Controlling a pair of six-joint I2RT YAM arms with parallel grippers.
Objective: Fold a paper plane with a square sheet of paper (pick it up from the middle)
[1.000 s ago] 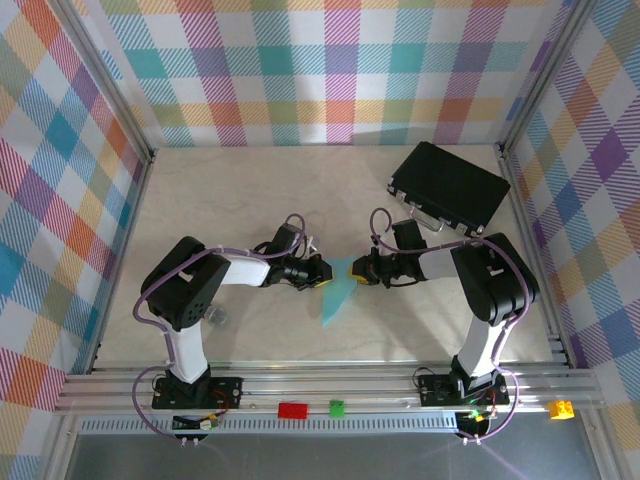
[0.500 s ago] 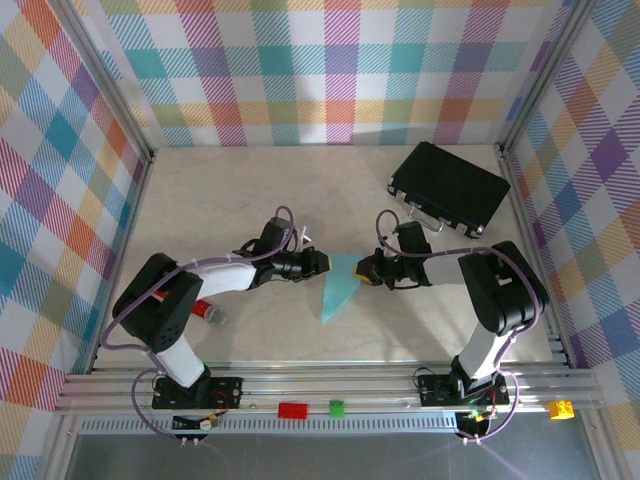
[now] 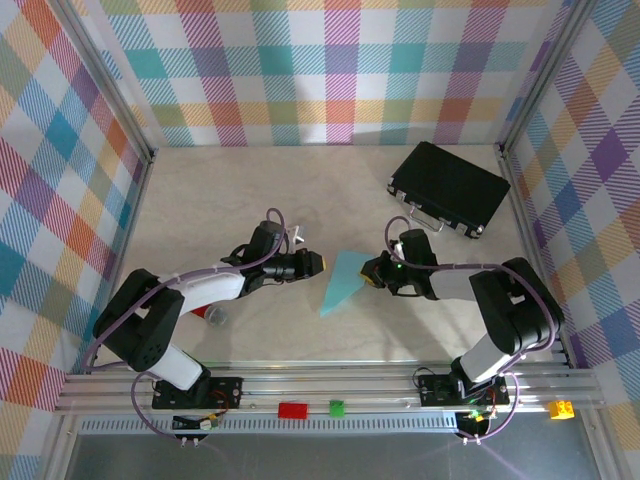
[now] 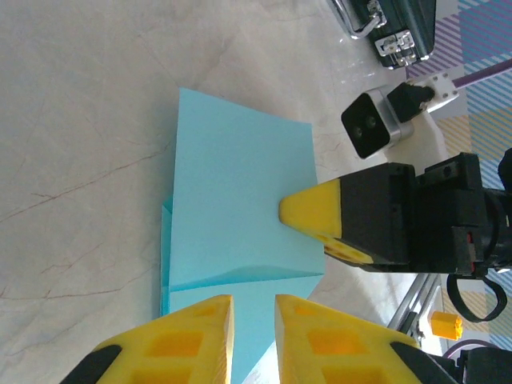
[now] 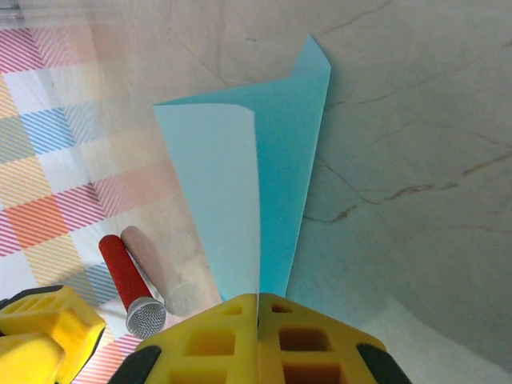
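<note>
Paper (image 3: 342, 279), part-folded into a triangle, lies straight ahead of both claws, its long axis running near to far between them. Right claw (image 3: 371, 272) is nearer, clamped tight on its edge. Left claw (image 3: 317, 263), slightly parted and empty, sits just short of it.

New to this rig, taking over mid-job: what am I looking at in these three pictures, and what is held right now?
This is a left arm and a right arm bolted at the near edge of a table, each ending in a yellow two-finger gripper. The overhead picture looks down from behind them; the other two come from a camera on each wrist, looking out over that gripper. On the table are a partly folded light-blue sheet of paper, a black case at the far right, and a red stick with a silver tip. The right gripper is shut on the paper's edge. The left gripper has its jaws slightly apart beside the paper, holding nothing.
</note>
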